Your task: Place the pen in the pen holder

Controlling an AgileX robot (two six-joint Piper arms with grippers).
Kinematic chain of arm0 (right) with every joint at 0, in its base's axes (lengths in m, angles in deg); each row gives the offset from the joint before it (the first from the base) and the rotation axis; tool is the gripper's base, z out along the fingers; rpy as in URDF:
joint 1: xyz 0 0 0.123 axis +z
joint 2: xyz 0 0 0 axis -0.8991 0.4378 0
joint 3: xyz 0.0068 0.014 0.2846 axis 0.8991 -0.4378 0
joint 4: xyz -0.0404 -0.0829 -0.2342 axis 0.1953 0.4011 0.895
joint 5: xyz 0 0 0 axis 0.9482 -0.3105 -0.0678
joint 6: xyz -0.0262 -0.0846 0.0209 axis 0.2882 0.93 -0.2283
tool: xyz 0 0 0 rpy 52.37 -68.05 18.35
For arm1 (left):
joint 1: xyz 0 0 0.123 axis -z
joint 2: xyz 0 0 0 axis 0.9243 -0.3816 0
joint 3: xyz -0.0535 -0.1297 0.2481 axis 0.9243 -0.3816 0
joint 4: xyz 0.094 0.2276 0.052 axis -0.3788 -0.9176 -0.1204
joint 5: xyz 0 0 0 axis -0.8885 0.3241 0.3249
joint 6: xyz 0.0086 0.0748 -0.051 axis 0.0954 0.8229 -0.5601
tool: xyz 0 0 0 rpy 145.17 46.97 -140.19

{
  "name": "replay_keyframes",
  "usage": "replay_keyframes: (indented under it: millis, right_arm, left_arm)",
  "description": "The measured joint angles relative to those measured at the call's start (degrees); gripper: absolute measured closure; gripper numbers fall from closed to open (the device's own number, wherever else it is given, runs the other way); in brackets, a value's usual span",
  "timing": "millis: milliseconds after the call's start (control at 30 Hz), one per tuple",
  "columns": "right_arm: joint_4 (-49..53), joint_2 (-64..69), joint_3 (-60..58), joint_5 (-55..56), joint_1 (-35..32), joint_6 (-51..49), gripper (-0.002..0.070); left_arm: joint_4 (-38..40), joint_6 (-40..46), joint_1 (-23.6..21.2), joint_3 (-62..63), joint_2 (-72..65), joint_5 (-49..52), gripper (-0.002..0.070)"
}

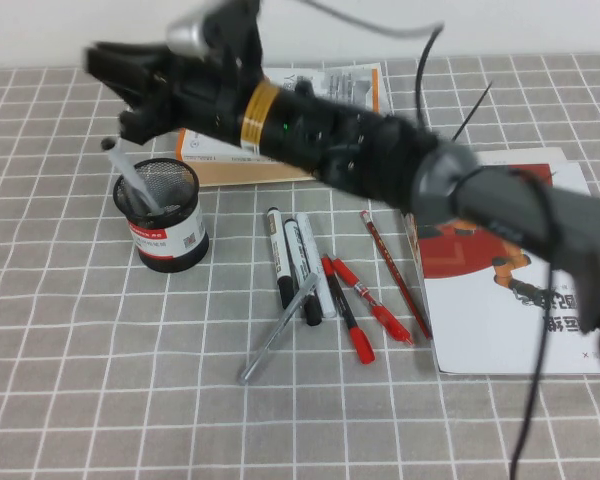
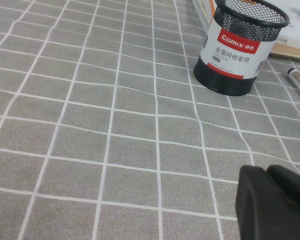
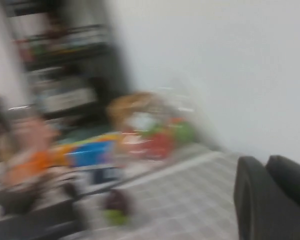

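- Pen (image 1: 135,186) is leaning in the pen holder (image 1: 163,228) right now, white barrel tilted with its dark tip poking above the rim, so from where I sit the drop looks done.
- My right gripper (image 1: 115,68) hangs above and a little behind the holder, arm stretched clear across the worktop (image 1: 80,380); it's smeared with motion but its fingers are almost closed.
- Left gripper (image 2: 275,202) sits low near the worktop, well apart from the holder; only a dark edge of it shows, but its fingers are closed.
- Biggest risk, I'd say: that long right arm swings low on the way out, clips the protruding pen and tips the light mesh cup.
- Second worry: the arm's underside sweeping the spare markers (image 1: 302,262) and red pens (image 1: 365,305) lying just beside the holder.
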Motion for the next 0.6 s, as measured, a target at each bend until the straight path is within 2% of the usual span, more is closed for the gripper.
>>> replay_keyframes:
  millis: [167, 367, 467, 600]
  right_arm:
    - [17.13, -5.77, 0.00, 4.72, 0.00, -12.78, 0.0685]
    - [30.15, -11.33, -0.24, 3.65, 0.00, -22.58, 0.0687]
    - [33.82, -15.63, -3.66, -0.29, 0.00, -25.06, 0.0687]
    - [34.70, -24.35, -14.89, -8.38, 0.00, -25.10, 0.0687]
  left_arm:
    - [0.00, 0.00, 0.00, 0.00, 0.00, 0.00, 0.0680]
    - [0.00, 0.00, 0.00, 0.00, 0.00, 0.00, 0.0680]
    - [0.00, 0.00, 0.00, 0.00, 0.00, 0.00, 0.0680]
    - [0.00, 0.00, 0.00, 0.00, 0.00, 0.00, 0.0680]
